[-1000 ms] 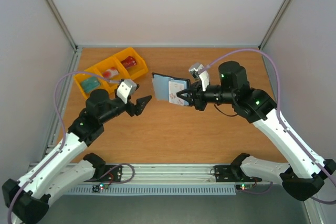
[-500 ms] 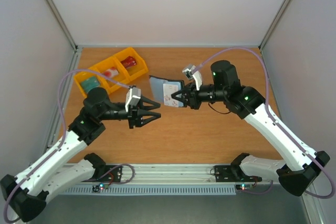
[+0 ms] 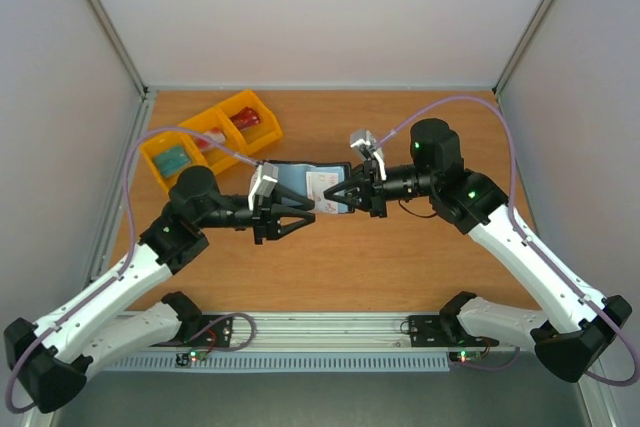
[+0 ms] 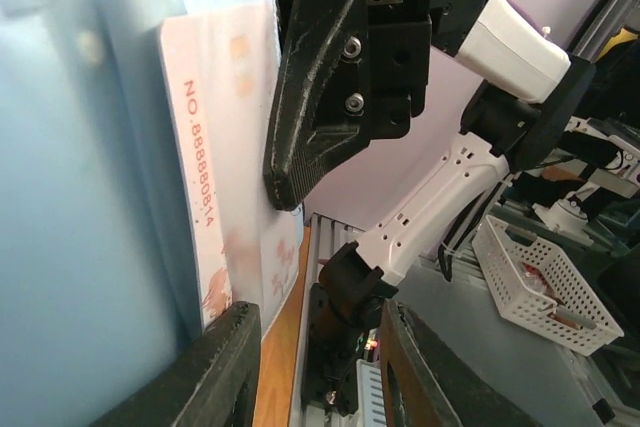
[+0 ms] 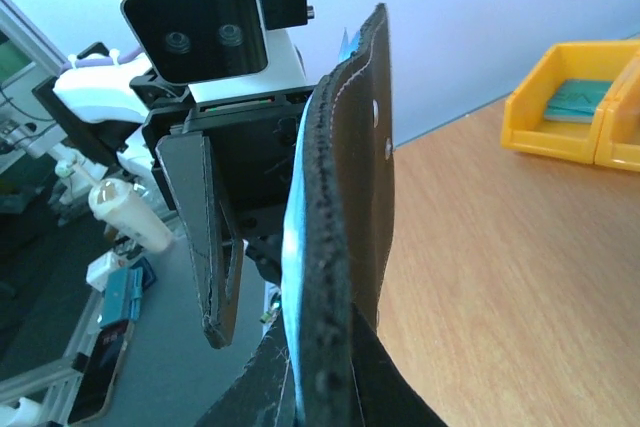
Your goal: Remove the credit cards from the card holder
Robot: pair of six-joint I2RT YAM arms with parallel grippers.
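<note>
Your desk [image 3: 407, 102] carries little apart from the row of yellow bins [image 3: 150, 150], which sits well to the left of the card holder and behind it. You cannot tell from here whether the red and teal items in those bins are cards.

Both arms reach inward and meet at the card holder. The right arm [image 3: 530, 257] comes at it from the right and the left arm [image 3: 130, 277] from the left.

The card holder [image 3: 292, 177] is off the desk, held up in the air between the two arms. It is spread open, with its grey-blue lining and clear sleeve turned toward the left arm.

The right pincer [image 3: 338, 196] is clenched on the card holder's right edge. Its own wrist view shows the black stitched cover gripped edge-on between the fingers. The left pincer [image 3: 303, 217] is released, with its fingers spread. It sits at the card holder's left side, and its tips are just beside the lower edge.

One credit card [image 4: 225, 167], pale with a printed number along its side, sits inside the clear sleeve. The right pincer's black finger is pressed on the sleeve right next to it.

By the look of it, you are at the very start of the extraction. The card holder is lifted and presented, but no card shows clear of the card holder. What is left is to close the left pincer on the card's exposed edge and draw it out. After that, do the same for any card behind it
</note>
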